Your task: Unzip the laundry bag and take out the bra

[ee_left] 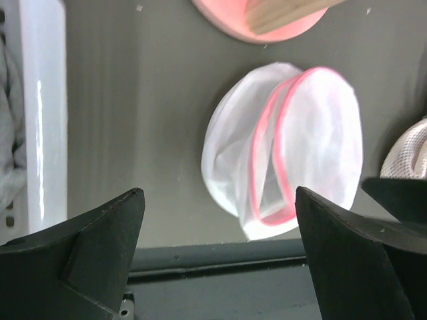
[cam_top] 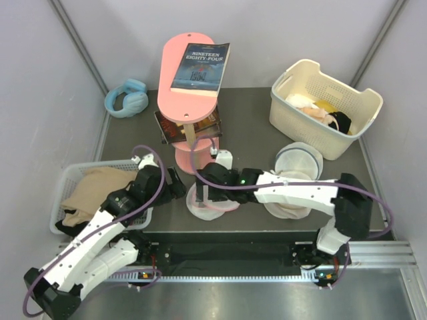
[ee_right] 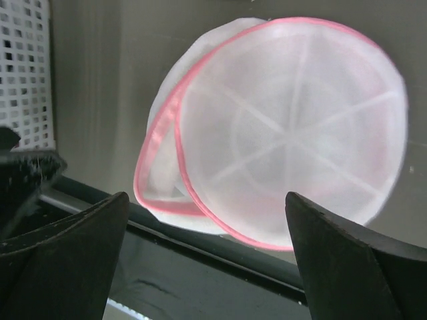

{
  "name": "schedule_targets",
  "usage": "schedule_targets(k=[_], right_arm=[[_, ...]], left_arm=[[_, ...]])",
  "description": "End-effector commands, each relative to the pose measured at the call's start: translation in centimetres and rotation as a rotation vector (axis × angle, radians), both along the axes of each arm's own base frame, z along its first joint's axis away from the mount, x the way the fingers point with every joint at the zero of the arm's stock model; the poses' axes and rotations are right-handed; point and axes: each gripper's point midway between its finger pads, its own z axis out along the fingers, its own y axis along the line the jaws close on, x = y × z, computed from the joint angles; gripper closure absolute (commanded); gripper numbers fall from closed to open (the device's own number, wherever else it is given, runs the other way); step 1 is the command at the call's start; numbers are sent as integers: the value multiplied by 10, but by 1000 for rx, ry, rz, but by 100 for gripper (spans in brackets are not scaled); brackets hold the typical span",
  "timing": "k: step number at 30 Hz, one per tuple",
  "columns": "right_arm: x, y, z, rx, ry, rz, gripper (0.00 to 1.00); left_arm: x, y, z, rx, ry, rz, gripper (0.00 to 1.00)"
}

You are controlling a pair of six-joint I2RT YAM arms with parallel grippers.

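Note:
The laundry bag (cam_top: 212, 203), a flattened white mesh round with pink trim, lies at the near table edge in front of the pink stand. It shows in the left wrist view (ee_left: 293, 147) and the right wrist view (ee_right: 287, 127), its zipper band partly gaping at one side. My left gripper (cam_top: 179, 185) is open and empty just left of the bag (ee_left: 220, 260). My right gripper (cam_top: 202, 190) is open and empty over the bag's left part (ee_right: 207, 260). I cannot make out the bra inside the bag.
A pink stand (cam_top: 193, 100) holding a book (cam_top: 200, 67) is behind the bag. A grey basket (cam_top: 67, 180) with beige cloth is at left. A beige-rimmed mesh bag (cam_top: 298, 160) and a white basket (cam_top: 323, 107) are at right. Blue headphones (cam_top: 127, 99) lie at the back left.

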Motion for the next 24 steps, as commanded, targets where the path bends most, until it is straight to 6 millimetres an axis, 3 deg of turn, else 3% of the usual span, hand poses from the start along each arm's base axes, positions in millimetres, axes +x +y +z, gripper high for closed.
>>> schedule_targets(k=[1,6,7,9,10,11,15,19,24], right_arm=[[22,-28,35,133,-91,-121,0],[46,-104,45,165,-143,-271,0],[50,-116,48,169,-159,-294,0],[59,-153,60,171,-201,-355,0],[62,-167,66,170,-223,-381,0],[61,-184,79,171,-255,-394,0],[68,-244,108,158,-339,-510,0],[61,-272,138,152,-408,-544,0],[55,-285,148,112,-429,-556,0]], left_arm=[[33,-12,39,-14,-144,-10,1],[58,-1,61,12,-181,-15,1],[68,18,64,8,-180,48,1],[74,29,77,-28,-199,40,1],[80,47,82,-11,-209,97,1],[81,54,85,24,-214,106,1],[84,61,113,57,-250,103,1],[78,72,130,128,-278,103,1],[72,86,153,183,-327,143,1]])
